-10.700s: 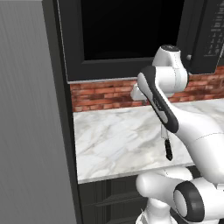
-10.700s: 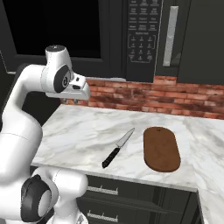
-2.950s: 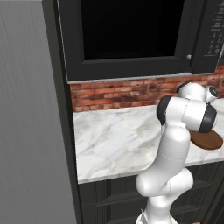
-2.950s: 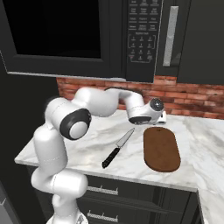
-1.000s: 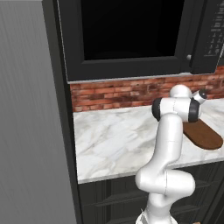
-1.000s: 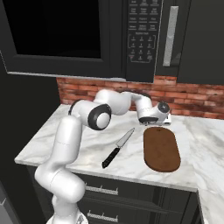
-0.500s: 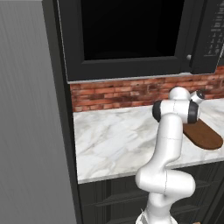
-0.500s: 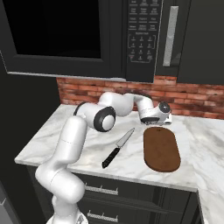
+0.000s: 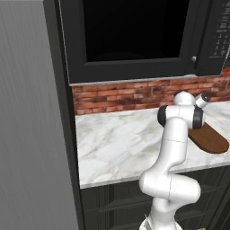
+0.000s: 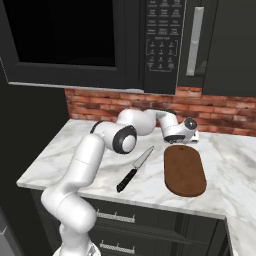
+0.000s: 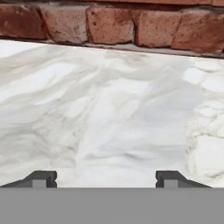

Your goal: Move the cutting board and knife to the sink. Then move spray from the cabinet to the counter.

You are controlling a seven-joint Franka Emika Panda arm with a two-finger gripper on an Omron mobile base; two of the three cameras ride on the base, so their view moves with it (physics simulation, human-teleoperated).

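Marble counter (image 10: 75, 150) holds 1 knife (image 10: 135, 169) and 1 cutting board (image 10: 185, 170), side by side, not touching. Gripper (image 10: 186, 142) sits low at the board's far end by the brick wall (image 10: 225, 117), fingers (image 11: 41, 178) wide apart w/ nothing between. Vs 1 s ago: arm barely moved, board and knife unmoved.

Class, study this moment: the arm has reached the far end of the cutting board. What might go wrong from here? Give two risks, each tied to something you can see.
1. The pincer sits low at the far end of the cutting board, close to the brick wall. The hand view shows bare counter between the fingertips, so closing may miss the board's edge.
2. The knife lies just left of the board; dragging or swinging the board could knock it.
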